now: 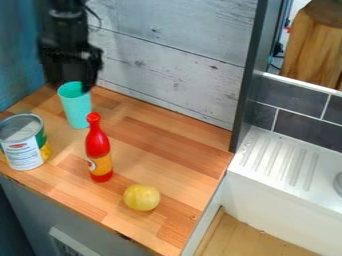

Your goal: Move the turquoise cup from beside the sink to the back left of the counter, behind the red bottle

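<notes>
Looking down on the counter, I am seeing my black end effector (72, 82) hanging at the upper left, right at the rim of a turquoise cup (76, 111). It is standing wide open, but I cannot tell whether it is gripping the cup. The cup is standing upright on the wooden tabletop (157, 135), toward the back left, and its upper edge is partly hiding behind the black hardware. Nearer to me and to the left, a tin can (25, 150) with a white, green and yellow label is standing upright. A red bottle (98, 145) with an orange-yellow label is standing in front of the cup, apart from the can. Farther right and closer to the front edge, a round yellow fruit (141, 197) is resting by itself. Behind the tabletop, a whitewashed plank wall (174, 60) is running up to a dark upright post (250, 85). On the right, a white ridged drainboard (280, 160) is sitting below gray tiles (304, 125).
</notes>
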